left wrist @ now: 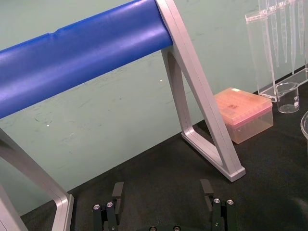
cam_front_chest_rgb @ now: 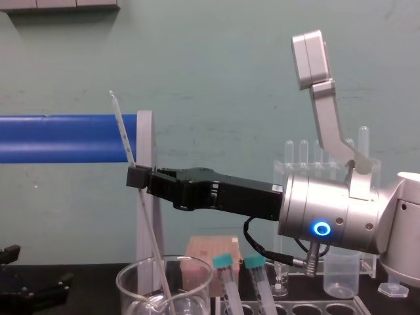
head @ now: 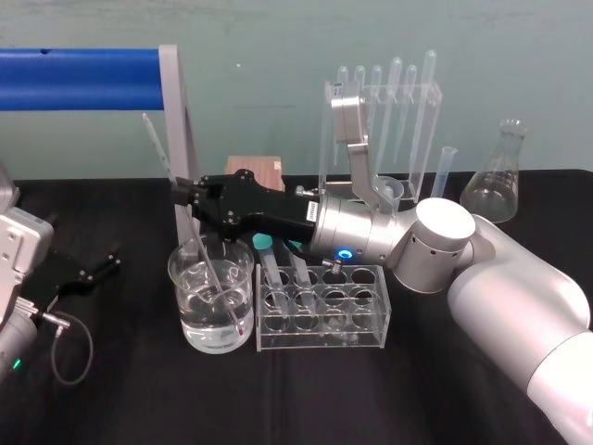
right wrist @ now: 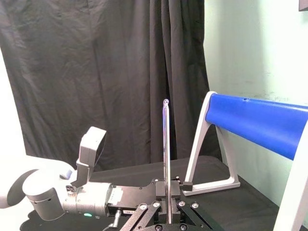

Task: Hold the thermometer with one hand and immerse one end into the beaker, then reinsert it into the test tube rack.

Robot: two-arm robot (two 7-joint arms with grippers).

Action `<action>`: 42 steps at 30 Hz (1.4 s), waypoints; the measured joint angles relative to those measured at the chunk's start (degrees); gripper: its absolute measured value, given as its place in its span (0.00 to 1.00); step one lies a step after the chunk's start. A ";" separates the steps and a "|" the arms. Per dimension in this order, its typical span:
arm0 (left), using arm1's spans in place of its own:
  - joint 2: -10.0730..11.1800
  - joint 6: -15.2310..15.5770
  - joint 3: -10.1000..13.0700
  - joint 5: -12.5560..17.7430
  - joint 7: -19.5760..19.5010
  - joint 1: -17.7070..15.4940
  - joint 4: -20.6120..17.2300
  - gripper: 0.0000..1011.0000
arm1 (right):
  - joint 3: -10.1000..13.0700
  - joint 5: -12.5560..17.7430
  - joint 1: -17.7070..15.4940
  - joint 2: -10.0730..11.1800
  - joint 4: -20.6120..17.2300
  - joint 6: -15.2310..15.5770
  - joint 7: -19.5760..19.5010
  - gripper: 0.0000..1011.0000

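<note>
Closest in the head view is the right arm's white shell, leading to a silver wrist with a lit blue ring and the right gripper (head: 181, 197). Its fingers are pinched on the thermometer (head: 160, 148) partway along the rod. Black cloth covers the tabletop (head: 139, 399). A teal wall stands behind it, and a black curtain (right wrist: 96, 72) hangs at the room's side.

Directly below the fingers sits the beaker (head: 190, 297), part filled with clear liquid. The thermometer slants down into it, its red tip low in the liquid and perhaps touching the bottom. Just beside the beaker, under the gripper's wrist, the test tube rack (head: 371, 320) holds two teal-capped tubes (cam_front_chest_rgb: 224, 261).

Behind the fingers rises a grey frame (head: 171, 93) carrying a blue padded bar (head: 79, 79). Farther back stand a pipette stand (head: 422, 93), a small plastic beaker (cam_front_chest_rgb: 341, 275), a measuring cylinder (head: 446, 171), an Erlenmeyer flask (head: 496, 185) and a pinkish tip box (left wrist: 245, 113).

Well to the fingers' left, the left gripper (left wrist: 162, 186) hangs near the tabletop with its fingers spread wide. A label on the right gripper's body is too small to read.
</note>
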 joint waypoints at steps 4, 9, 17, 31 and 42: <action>0.00 0.00 0.00 0.00 0.00 0.00 0.00 1.00 | 0.01 -0.03 -0.03 0.01 -0.04 0.00 -0.02 0.05; 0.00 0.00 0.00 0.00 0.00 0.00 0.00 1.00 | 0.01 -0.07 -0.05 0.07 -0.10 0.00 -0.03 0.05; 0.00 0.00 0.00 0.00 0.00 0.00 0.00 1.00 | 0.04 -0.11 -0.22 0.24 -0.42 -0.03 -0.11 0.05; 0.00 0.00 0.00 0.00 0.00 0.00 0.00 1.00 | -0.09 -0.14 -0.69 0.72 -1.74 0.35 -0.58 0.05; 0.00 0.00 0.00 0.00 0.00 0.00 0.00 1.00 | -0.29 -0.10 -0.96 0.88 -2.34 0.55 -0.91 0.05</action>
